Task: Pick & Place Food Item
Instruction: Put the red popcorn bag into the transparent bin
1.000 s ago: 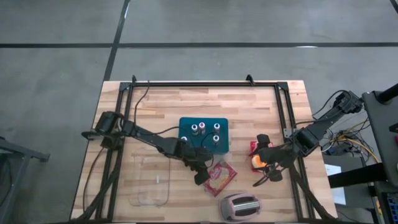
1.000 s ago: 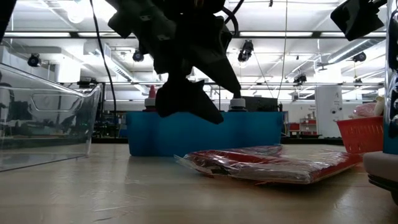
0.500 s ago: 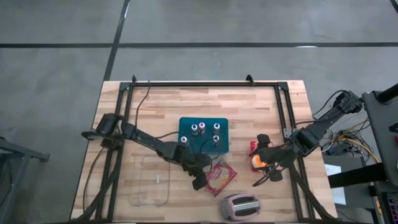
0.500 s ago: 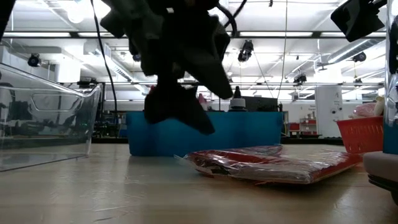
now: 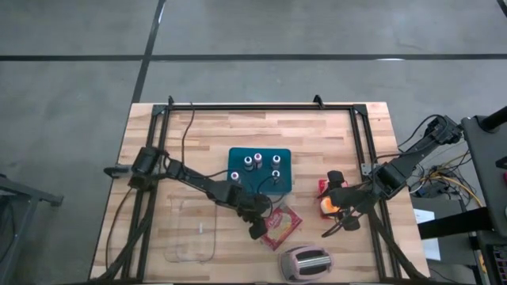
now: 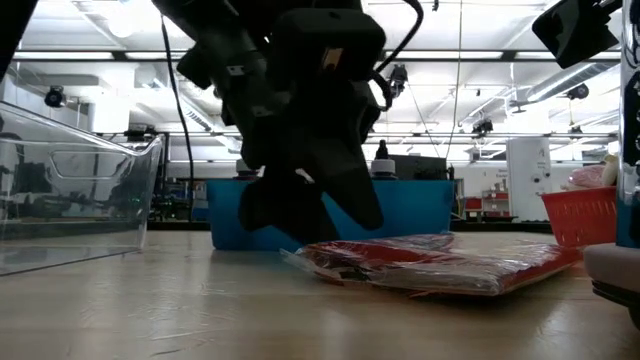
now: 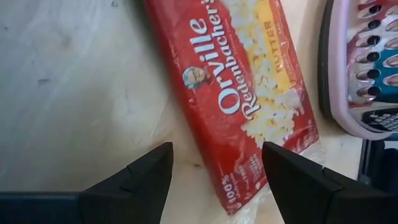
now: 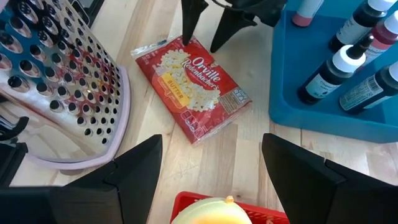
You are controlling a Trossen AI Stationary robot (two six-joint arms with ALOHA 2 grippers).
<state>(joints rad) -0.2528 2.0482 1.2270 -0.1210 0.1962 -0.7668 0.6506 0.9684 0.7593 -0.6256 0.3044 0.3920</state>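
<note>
From above, the left claw sat spread open at the popcorn bag's 9 o'clock edge on the counter, way nearer than the open, idle right claw. Low down, it had dropped closer than a second earlier. On the left wrist, the bag's length ran ahead between the fingers.
</note>
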